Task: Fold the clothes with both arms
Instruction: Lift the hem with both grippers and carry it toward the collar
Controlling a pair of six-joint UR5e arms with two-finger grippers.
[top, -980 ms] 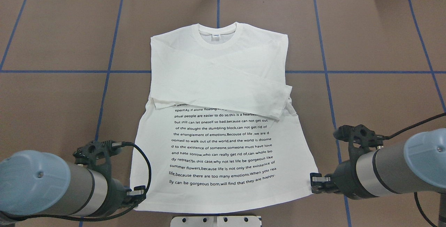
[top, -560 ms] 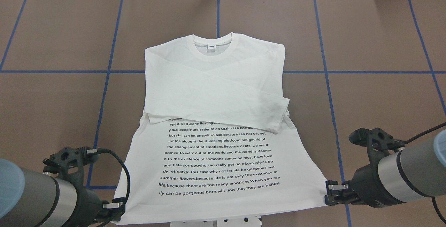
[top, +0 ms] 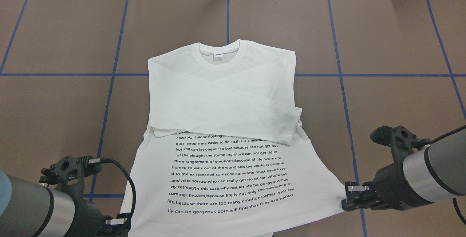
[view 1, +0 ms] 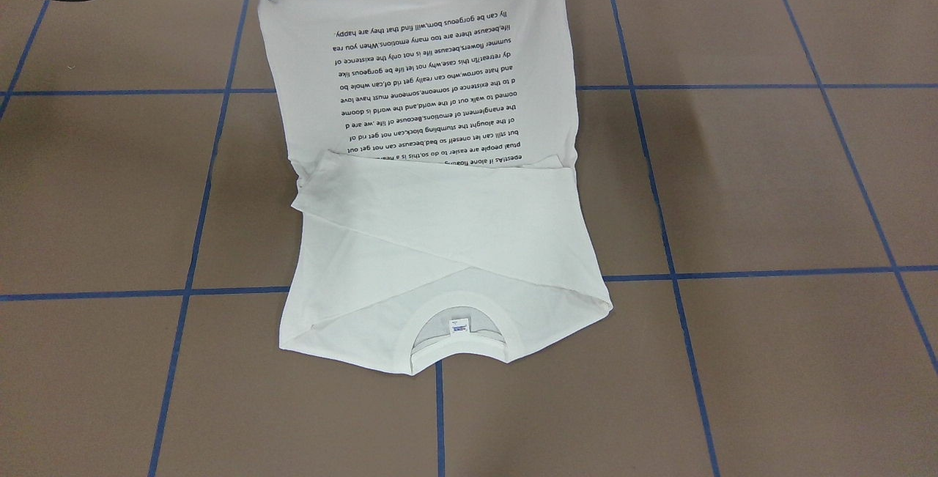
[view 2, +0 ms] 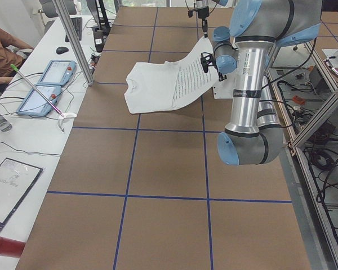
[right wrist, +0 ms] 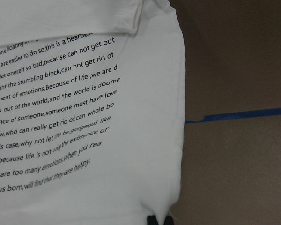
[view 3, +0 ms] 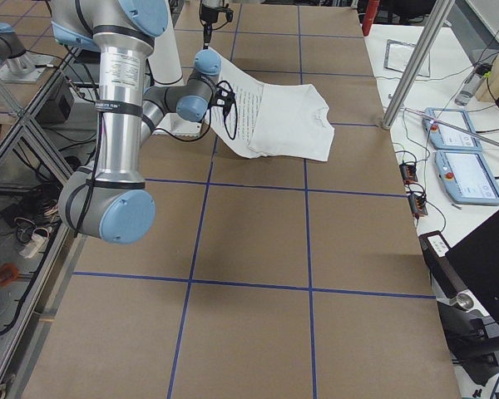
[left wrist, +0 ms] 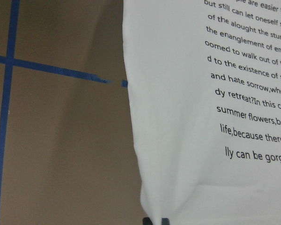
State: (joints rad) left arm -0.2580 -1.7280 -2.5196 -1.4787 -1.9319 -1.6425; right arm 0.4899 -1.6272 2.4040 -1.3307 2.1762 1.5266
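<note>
the left gripper (top: 122, 224) and right gripper (top: 346, 197) each pinched a bottom corner of the shirt (top: 225, 98), holding its hem raised and taut, apparently to fold it over the half lying on the table (top: 400, 47).

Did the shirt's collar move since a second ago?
Yes. The T-shirt slid toward the robot: its collar now lies nearer the crosswise blue tape line.

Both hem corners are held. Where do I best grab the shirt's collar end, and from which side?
I'd grip the T-shirt at its two shoulder corners, each from its outer side, sliding in low. The sleeves are folded across the chest, so those corners are straight, layered edges lying flat on the table; the collar curves and sits mid-width.
</note>
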